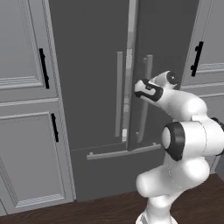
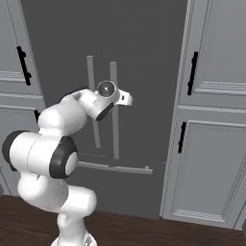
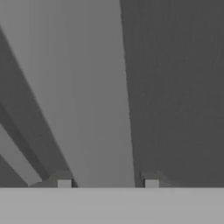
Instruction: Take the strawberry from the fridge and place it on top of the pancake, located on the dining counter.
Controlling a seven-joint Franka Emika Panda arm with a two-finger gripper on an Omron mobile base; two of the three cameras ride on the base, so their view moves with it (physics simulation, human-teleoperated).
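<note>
1. Dark grey and tall, the fridge (image 1: 87,87) fills the middle of both base views. It has two upper doors meeting at a central seam and a drawer below with a horizontal bar (image 1: 122,153).
2. The gripper (image 1: 139,87) is right at the right door's handle (image 1: 146,109), about a third of the way down its length. Seen from the right base view, the gripper (image 2: 126,99) reaches in from the left onto the same handle (image 2: 114,129).
3. The handle is a long, pale grey bar whose long axis runs vertically, parallel to the door seam. The left door's handle sits just beside it, across the seam.
4. In the hand view the handle (image 3: 87,109) runs up and away between the two fingertips (image 3: 64,183), one on each side. The gripper (image 3: 107,183) looks clenched on the handle, though the blurred close-up leaves contact not quite certain.
5. A pale strip shows along the seam in the left base view. This suggests the right door may be cracked open a little, though it could just be the door's edge.
6. The strawberry, going by the task, should lie behind these doors, straight ahead of the gripper and past the door panel.
7. The coming move probably turns on pulling back toward the robot, square to the handle's long axis, so the door swings out on its outer hinge.
8. Light grey panelled cabinets (image 1: 26,131) with black handles flank the fridge.
</note>
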